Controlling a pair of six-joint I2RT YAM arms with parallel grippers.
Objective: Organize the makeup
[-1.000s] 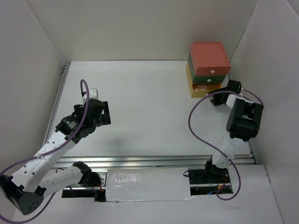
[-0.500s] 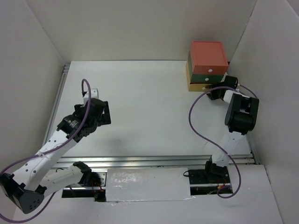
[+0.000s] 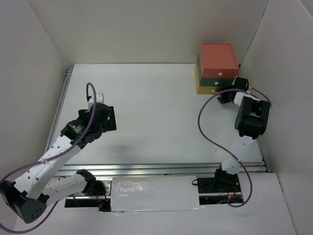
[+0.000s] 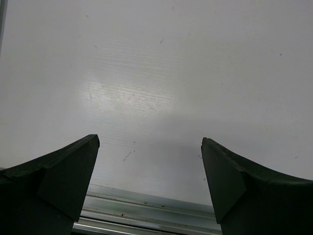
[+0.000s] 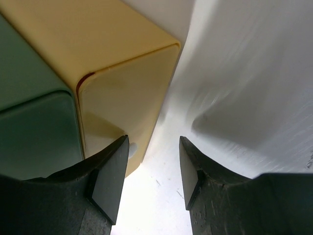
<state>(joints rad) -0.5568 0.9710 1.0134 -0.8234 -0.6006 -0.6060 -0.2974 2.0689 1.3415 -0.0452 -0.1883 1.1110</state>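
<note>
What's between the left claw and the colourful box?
Only bare white table lies between the left gripper and drawer box, seen from the top view.

The drawer box (image 5: 122, 63) is smooth, slightly glossy plastic; the tabletop (image 4: 161, 73) is matt and faintly scuffed; the left end effector (image 4: 149, 142) is matt black.

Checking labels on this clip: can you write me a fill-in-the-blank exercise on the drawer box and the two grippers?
1. The top tier of the drawer box is coloured ____.
2. The right gripper has its jaws at the front of the ____ bottom drawer.
3. The left gripper has its jaws ____, with nothing between them.

Missing words: red; yellow; open.
</note>
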